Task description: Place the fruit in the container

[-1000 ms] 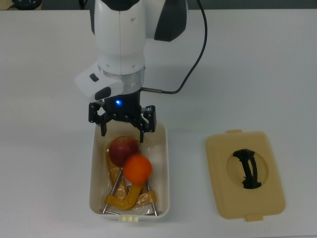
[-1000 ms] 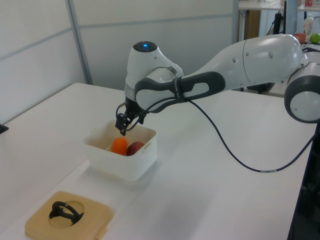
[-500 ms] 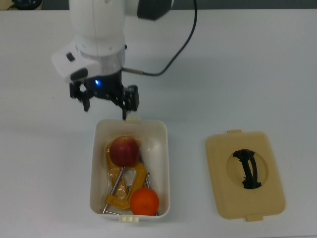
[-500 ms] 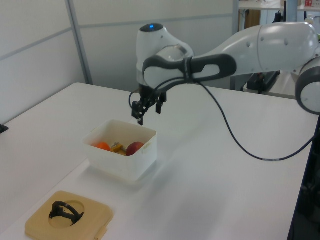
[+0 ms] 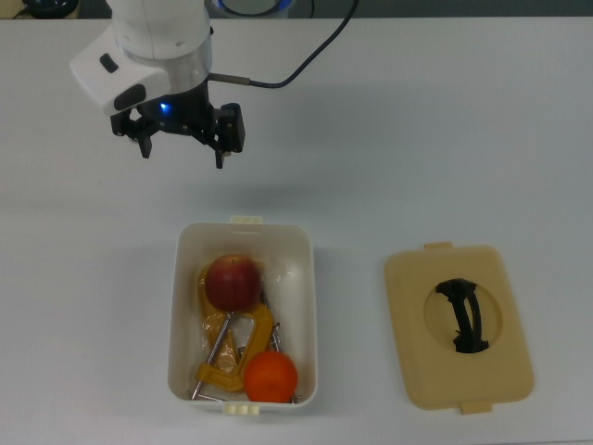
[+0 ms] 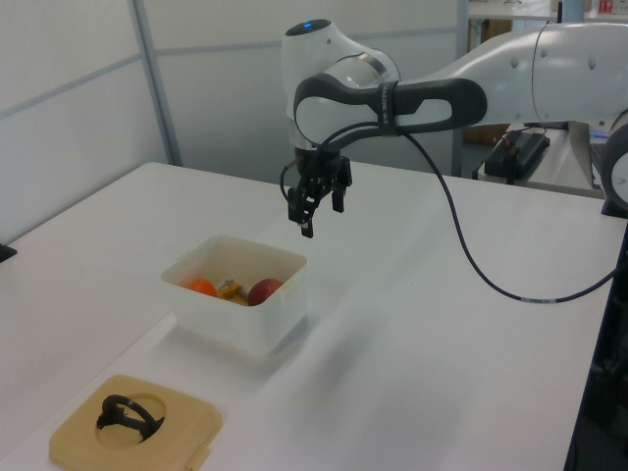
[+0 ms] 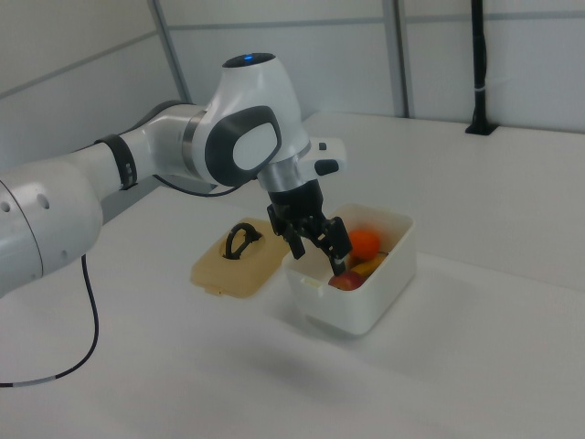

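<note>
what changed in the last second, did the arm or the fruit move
The gripper, open and empty, rose from above the container and pulled back past its far end toward the top view's upper left. The orange, resting against the apple a second ago, rolled to the tub's near end by half a second ago and has stayed there since. Apple, yellow clamps, tub and lid kept their places.

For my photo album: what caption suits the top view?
Apple and orange in the tub, open gripper above, lid aside.
</note>
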Action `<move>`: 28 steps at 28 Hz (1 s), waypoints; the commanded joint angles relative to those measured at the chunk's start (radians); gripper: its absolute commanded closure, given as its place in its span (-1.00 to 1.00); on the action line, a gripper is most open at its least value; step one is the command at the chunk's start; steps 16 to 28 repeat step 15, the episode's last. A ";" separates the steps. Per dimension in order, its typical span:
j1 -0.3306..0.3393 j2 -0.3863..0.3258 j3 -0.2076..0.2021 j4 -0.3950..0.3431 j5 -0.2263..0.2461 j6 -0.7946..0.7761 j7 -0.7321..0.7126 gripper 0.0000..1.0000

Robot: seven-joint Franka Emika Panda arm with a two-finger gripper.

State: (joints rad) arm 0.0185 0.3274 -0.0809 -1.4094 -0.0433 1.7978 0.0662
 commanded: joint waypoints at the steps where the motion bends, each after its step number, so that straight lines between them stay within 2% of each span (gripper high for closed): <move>1: 0.003 -0.016 0.007 -0.023 0.006 -0.029 -0.028 -1.00; 15: 0.014 -0.019 0.012 -0.020 0.042 -0.048 -0.163 -1.00; 28: 0.014 -0.019 0.012 -0.020 0.042 -0.048 -0.163 -1.00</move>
